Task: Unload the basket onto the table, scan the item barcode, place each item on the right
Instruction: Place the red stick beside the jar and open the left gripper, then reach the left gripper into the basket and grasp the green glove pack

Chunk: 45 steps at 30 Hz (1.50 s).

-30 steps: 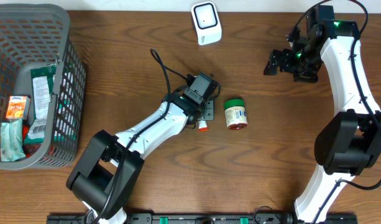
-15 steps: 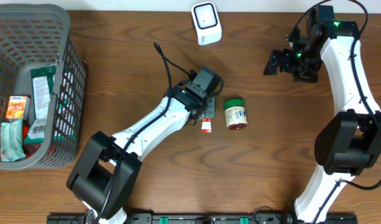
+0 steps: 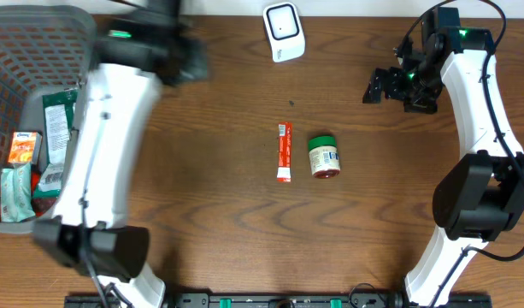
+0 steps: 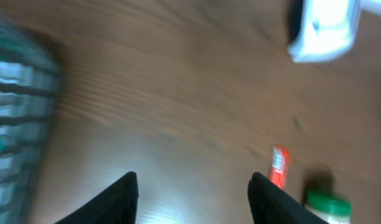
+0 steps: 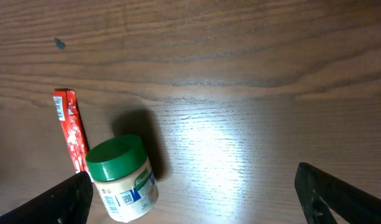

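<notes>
Red tube (image 3: 284, 152) lies flat just left of the green-lidded jar (image 3: 324, 157). The right wrist and overhead both catch the jar's barcode (image 5: 123, 199). Left gripper (image 4: 193, 190) gapes, empty, its view blurred. Right gripper (image 5: 196, 186) is spread wide, empty. Overhead shows the scanner (image 3: 284, 32) well beyond the jar.

Overhead is evenly lit and sharp, except the left arm (image 3: 108, 128), smeared by motion. Left wrist view blurred throughout, pale sheen on the table (image 4: 159, 168). Right wrist sharp: bright glare right of the jar (image 5: 119, 177), soft shadow just behind it.
</notes>
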Each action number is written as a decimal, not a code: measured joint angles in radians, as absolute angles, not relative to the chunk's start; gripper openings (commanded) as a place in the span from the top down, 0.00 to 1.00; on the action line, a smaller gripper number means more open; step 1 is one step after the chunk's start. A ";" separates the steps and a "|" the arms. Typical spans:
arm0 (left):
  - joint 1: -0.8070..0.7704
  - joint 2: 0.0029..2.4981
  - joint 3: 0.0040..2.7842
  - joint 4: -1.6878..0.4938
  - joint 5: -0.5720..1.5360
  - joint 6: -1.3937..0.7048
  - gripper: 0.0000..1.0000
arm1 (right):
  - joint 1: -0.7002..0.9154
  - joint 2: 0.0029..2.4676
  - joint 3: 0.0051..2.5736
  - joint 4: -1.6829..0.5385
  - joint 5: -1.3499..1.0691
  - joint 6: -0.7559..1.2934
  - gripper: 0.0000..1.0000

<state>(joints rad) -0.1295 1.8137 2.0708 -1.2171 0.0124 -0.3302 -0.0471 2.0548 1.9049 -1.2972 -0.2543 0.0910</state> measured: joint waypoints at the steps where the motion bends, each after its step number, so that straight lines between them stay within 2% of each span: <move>1: -0.079 1.803 2.092 -1.225 0.011 -0.329 0.36 | -0.047 2.055 1.905 -1.297 -0.255 0.091 0.01; 6: 0.184 1.737 2.122 -1.259 -0.001 -0.332 0.23 | -0.047 2.055 1.905 -1.298 -0.254 0.091 0.01; 11: 0.447 1.727 2.117 -1.332 -0.006 -0.340 0.21 | -0.047 2.055 1.905 -1.298 -0.254 0.091 0.01; 17: 0.632 1.753 2.009 -1.337 -0.007 -0.366 0.19 | -0.047 2.055 1.905 -1.297 -0.254 0.091 0.01; 21: 0.666 1.790 1.908 -1.312 -0.006 -0.370 0.17 | -0.047 2.055 1.905 -1.297 -0.255 0.091 0.01; 30: 0.666 1.801 1.663 -1.072 -0.009 -0.339 0.18 | -0.047 2.055 1.905 -1.297 -0.254 0.091 0.01; 45: 0.666 1.803 1.358 -0.841 -0.061 -0.316 0.17 | -0.047 2.055 1.905 -1.297 -0.254 0.091 0.01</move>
